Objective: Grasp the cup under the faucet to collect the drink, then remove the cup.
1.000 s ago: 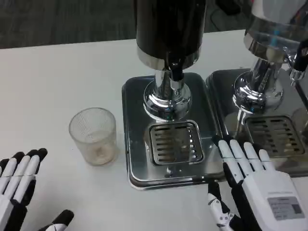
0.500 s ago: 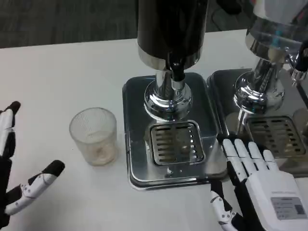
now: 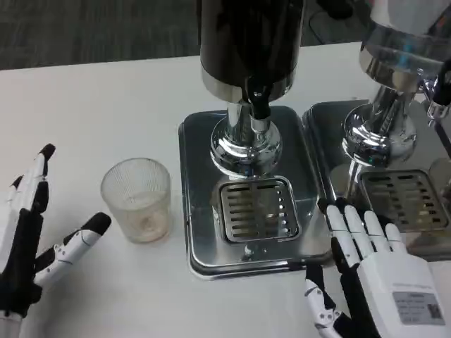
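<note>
Head view puts you looking down on a white tabletop [image 3: 106,91] with two drink dispensers side by side. Your cup [image 3: 137,199], a clear ribbed tumbler, stands upright on the bare tabletop just to the left of the nearer dispenser's steel base [image 3: 199,141]; it is not under the faucet [image 3: 259,105]. Something pale shows at the bottom of the cup, but you cannot tell what it is.

Your left robot hand [image 3: 32,236] sits at the left edge, palm side turned toward the cup, with the long fingers [image 3: 34,184] pointing up the picture and the thumb [image 3: 79,238] reaching out to the right. The fingers are spread wide and hold nothing. The thumb tip is near the cup's left side but does not touch it.

Your right robot hand [image 3: 377,264] lies low on the right, its white back facing you, with the fingers stretched flat and close together, pointing away from you. It holds nothing. Its fingertips [image 3: 356,222] rest near the gap between the two steel bases, just right of the slotted drip grate [image 3: 258,208].

The dark dispenser [image 3: 250,42] rises over a shiny chrome foot [image 3: 245,149], with the faucet hanging above the grate. The second dispenser [image 3: 394,63] stands to the right with a grate [image 3: 409,201] of its own.
</note>
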Controlling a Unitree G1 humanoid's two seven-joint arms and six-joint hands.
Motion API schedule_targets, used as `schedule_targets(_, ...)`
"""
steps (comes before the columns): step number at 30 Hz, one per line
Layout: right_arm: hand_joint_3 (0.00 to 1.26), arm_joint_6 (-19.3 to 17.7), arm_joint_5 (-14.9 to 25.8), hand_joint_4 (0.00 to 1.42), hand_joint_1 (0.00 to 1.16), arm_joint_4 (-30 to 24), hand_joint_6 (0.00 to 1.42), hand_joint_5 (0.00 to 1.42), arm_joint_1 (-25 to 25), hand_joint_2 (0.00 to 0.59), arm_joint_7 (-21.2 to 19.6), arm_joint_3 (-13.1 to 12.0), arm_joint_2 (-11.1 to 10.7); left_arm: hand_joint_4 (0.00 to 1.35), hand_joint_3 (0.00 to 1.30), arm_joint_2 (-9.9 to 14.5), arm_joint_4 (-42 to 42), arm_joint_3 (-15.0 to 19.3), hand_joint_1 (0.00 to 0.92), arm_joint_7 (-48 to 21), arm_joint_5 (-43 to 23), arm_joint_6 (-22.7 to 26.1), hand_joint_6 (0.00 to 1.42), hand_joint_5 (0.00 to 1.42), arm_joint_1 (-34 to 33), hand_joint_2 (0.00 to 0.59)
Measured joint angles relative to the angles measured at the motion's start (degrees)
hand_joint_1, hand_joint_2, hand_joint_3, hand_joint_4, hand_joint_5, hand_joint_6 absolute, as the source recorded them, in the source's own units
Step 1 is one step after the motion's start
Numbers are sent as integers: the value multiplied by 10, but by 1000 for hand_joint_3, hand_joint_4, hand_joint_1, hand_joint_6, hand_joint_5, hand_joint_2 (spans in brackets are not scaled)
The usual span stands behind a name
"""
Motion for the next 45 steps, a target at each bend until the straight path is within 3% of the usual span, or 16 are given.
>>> schedule_targets(9,47,5,0,0,42,-1,0,0,15,488,-5,2,2,0,0,-8,42,-37,56,-8,1,-9,0,75,-36,12)
schedule_targets(13,51,5,0,0,38,-3,0,0,20,488,-5,2,2,0,0,-17,54,-50,123,-13,1,-1,7,83,-57,19)
schedule_targets(22,64,7,0,0,27,-3,0,0,24,477,-5,9,6,0,0,-30,69,-57,169,-13,0,3,22,88,-66,32)
schedule_targets(45,64,20,3,0,19,1,0,0,18,476,-23,17,15,0,0,-33,122,-69,195,-17,-2,13,49,120,-97,48)
